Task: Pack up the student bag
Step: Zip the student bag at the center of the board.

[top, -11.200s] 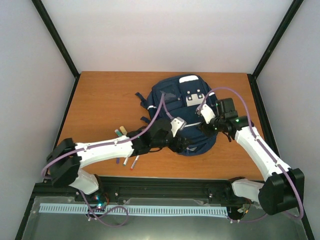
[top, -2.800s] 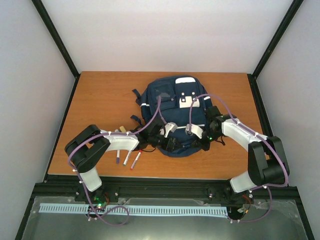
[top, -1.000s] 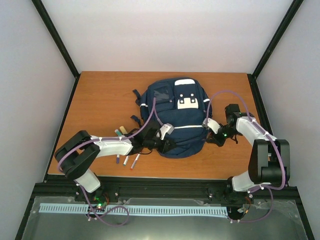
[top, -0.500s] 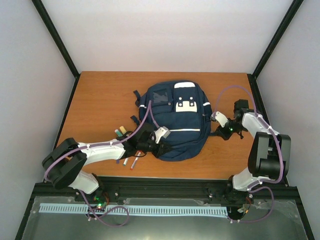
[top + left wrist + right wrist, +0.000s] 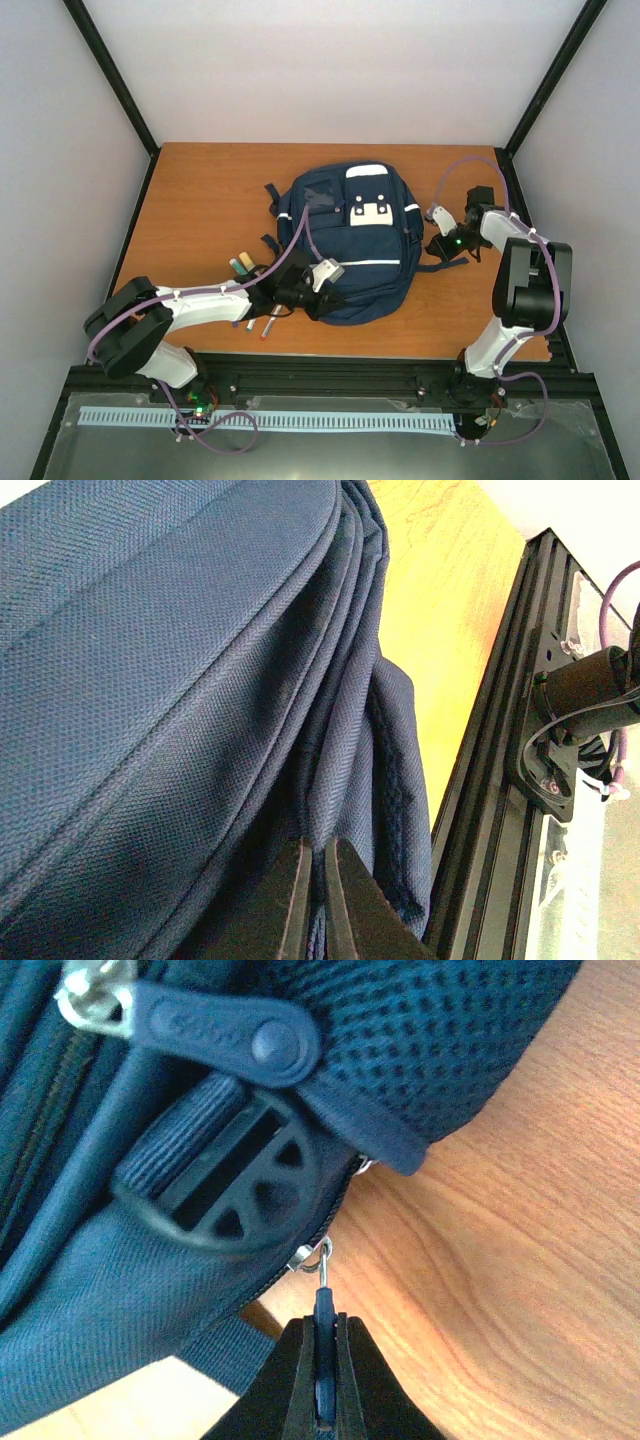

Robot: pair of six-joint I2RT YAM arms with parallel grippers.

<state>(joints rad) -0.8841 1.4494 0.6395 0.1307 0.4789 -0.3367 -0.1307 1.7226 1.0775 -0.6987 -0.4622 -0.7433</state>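
The left gripper (image 5: 318, 858) has its two fingers pressed almost together, and they pinch a thin fold of cloth at the edge of the student bag (image 5: 170, 680). The bag's blue cloth rises up and away from the fingers and fills most of the left wrist view. From above, this gripper sits at the near left corner of the bag.

The right gripper (image 5: 322, 1326) is closed too – its fingers nip the small dark zip pull (image 5: 322, 1302). The pull hangs from a little metal ring on the zip, right at the bag's edge. Just past it there is a round black buckle (image 5: 225, 1185) on a strap. From above, this gripper is at the bag's right side.

The bag lies flat in the middle of the wooden table (image 5: 200, 200), between the two grippers – its pale patch faces up. A few pens (image 5: 250, 300) lie on the table near the left arm, just beside the bag.
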